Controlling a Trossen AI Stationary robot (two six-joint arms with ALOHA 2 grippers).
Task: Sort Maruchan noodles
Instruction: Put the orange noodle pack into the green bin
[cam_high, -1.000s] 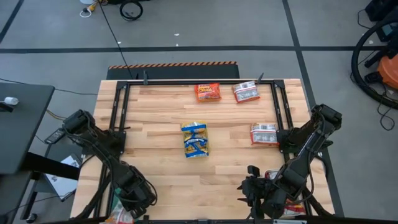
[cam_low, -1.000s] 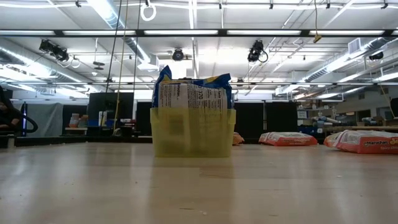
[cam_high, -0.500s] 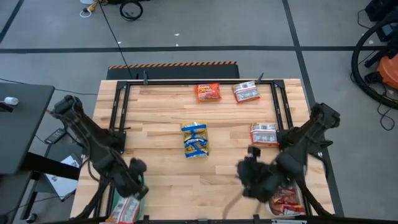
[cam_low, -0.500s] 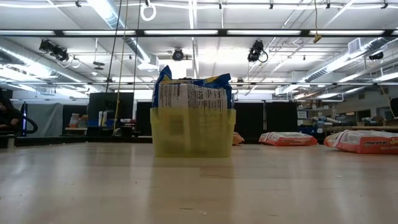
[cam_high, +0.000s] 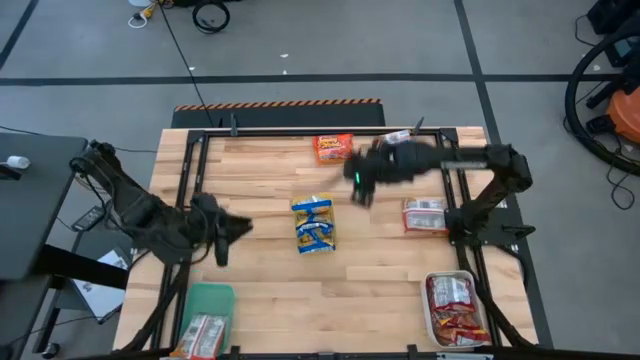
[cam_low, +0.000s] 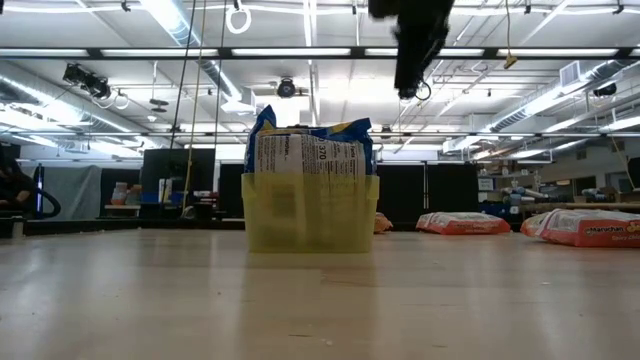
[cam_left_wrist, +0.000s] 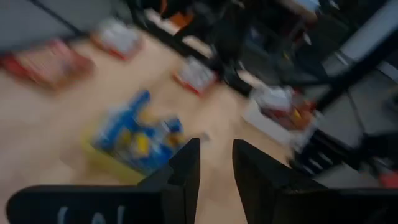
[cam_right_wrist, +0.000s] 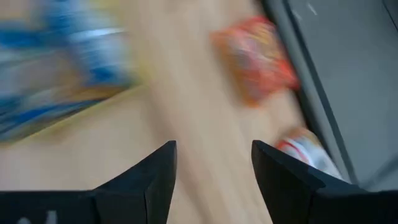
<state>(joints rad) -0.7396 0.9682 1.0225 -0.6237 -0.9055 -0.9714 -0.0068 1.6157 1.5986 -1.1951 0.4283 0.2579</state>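
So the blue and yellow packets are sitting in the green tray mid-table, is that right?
Not quite. The blue and yellow packets sit mid-table in a yellow tray, as the low view shows. The green tray is at the table's near left corner, seen in the high view.

Lab: ceiling strip lights (cam_low: 300, 50), cables
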